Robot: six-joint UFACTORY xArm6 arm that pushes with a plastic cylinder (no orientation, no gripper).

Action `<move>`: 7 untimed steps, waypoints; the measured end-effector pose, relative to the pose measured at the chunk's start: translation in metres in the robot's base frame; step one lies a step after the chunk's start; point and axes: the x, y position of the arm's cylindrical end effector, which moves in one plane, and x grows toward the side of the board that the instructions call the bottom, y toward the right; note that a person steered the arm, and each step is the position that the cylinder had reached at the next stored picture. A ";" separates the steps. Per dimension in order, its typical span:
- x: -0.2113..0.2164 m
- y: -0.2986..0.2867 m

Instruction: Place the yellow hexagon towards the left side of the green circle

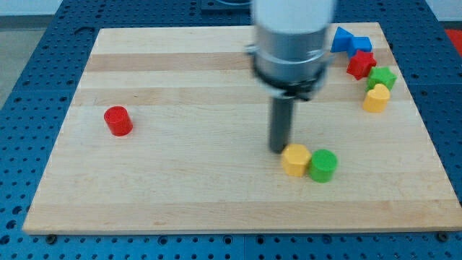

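Note:
The yellow hexagon (pixel 295 159) lies on the wooden board, touching the left side of the green circle (pixel 323 165) at the view's lower right of centre. My tip (pixel 279 149) stands just up and left of the yellow hexagon, close against it. The rod rises to the arm's grey body above.
A red cylinder (pixel 118 120) sits at the view's left. At the top right corner are a blue block (pixel 349 40), a red star (pixel 360 64), a green star (pixel 381 76) and a yellow block (pixel 375 99). The board's edge (pixel 231 230) runs along the bottom.

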 end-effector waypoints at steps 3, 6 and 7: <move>-0.012 -0.006; 0.053 -0.118; 0.067 -0.063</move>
